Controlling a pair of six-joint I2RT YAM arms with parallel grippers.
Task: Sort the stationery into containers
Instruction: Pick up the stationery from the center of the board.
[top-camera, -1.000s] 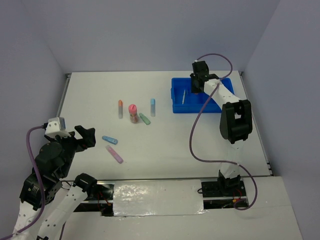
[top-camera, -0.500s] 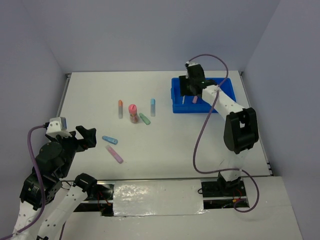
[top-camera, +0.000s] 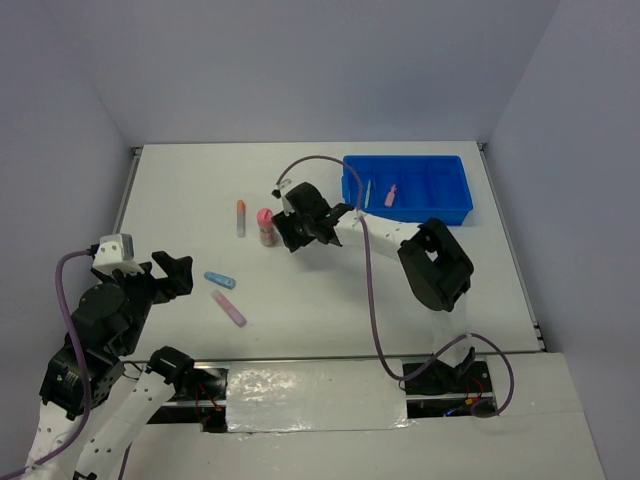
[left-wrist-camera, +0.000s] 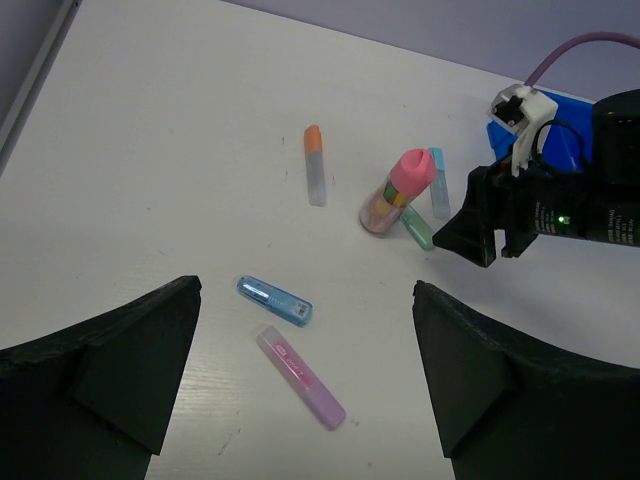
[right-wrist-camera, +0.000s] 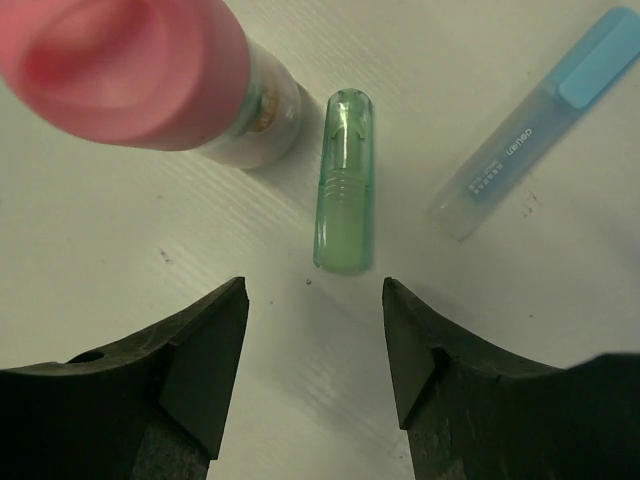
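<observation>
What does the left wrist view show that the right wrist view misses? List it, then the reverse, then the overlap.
Left wrist only: orange-capped highlighter, blue highlighter, purple highlighter, blue tray corner. Right wrist only: lettering on the light-blue highlighter. Both: pink-capped tube, green highlighter, light-blue highlighter, open right gripper.

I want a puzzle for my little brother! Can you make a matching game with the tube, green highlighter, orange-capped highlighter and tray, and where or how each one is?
Things:
1 tube
2 green highlighter
3 orange-capped highlighter
4 tray

Where or how:
A at the far right of the table
B standing up
C lying under the open right gripper
D lying left of the tube

Pairs: 1-B, 2-C, 3-D, 4-A
</observation>
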